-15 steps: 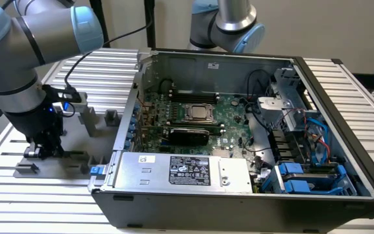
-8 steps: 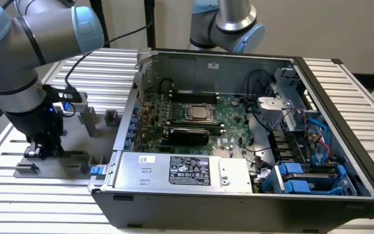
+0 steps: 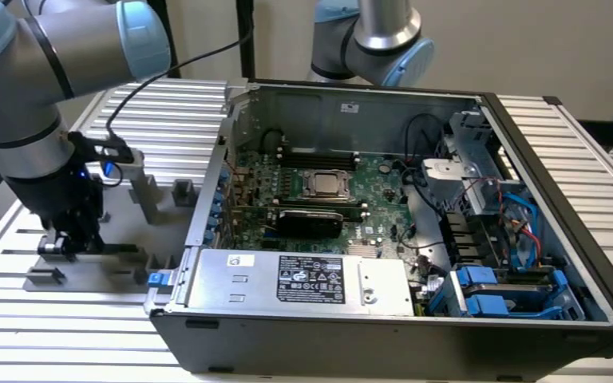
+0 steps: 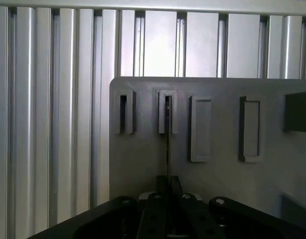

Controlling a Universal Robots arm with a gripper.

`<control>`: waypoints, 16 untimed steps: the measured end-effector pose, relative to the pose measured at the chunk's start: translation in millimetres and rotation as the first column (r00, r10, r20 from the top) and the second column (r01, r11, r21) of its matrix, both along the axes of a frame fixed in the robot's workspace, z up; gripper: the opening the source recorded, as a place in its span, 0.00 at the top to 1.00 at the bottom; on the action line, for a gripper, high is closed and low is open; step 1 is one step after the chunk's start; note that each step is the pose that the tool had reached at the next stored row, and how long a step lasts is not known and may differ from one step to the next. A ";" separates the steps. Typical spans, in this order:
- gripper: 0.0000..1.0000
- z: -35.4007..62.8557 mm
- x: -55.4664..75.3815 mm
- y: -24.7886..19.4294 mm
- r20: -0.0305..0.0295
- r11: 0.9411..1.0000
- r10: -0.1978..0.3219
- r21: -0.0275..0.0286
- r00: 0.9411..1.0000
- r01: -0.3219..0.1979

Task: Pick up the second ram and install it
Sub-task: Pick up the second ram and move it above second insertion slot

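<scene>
My gripper point(image 3: 67, 243) hangs straight down over a grey holder plate point(image 3: 125, 255) at the exterior view's left, beside the open computer case point(image 3: 562, 199). In the wrist view the two dark fingers point(image 4: 160, 186) stand close together, shut on the second ram point(image 4: 167, 144). The ram is seen edge-on as a thin dark line. It runs from the fingers to a narrow upright slot bracket point(image 4: 167, 112) on the holder plate point(image 4: 138, 164). The green motherboard point(image 3: 376, 187) lies inside the case, well to the right of the gripper.
The holder plate carries further slot brackets and raised blocks point(image 4: 200, 129). A slatted aluminium table point(image 3: 73, 343) lies under everything. A second robot arm point(image 3: 376, 40) stands behind the case. A power supply point(image 3: 296, 279) and blue drive cages point(image 3: 498, 295) sit along the case's front.
</scene>
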State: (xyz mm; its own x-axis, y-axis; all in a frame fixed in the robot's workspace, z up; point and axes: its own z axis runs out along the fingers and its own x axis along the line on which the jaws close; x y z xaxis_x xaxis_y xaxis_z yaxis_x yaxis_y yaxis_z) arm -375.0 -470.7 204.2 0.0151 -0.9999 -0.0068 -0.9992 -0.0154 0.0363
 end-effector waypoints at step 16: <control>0.87 56.8 1.9 0.0 -0.001 1.000 -0.003 0.000 1.000 0.003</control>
State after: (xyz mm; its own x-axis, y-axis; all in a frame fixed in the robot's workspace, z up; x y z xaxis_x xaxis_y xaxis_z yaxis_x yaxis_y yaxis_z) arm -373.1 -470.7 261.0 0.0119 -0.9999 -0.0070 -0.9992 -0.0121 0.0375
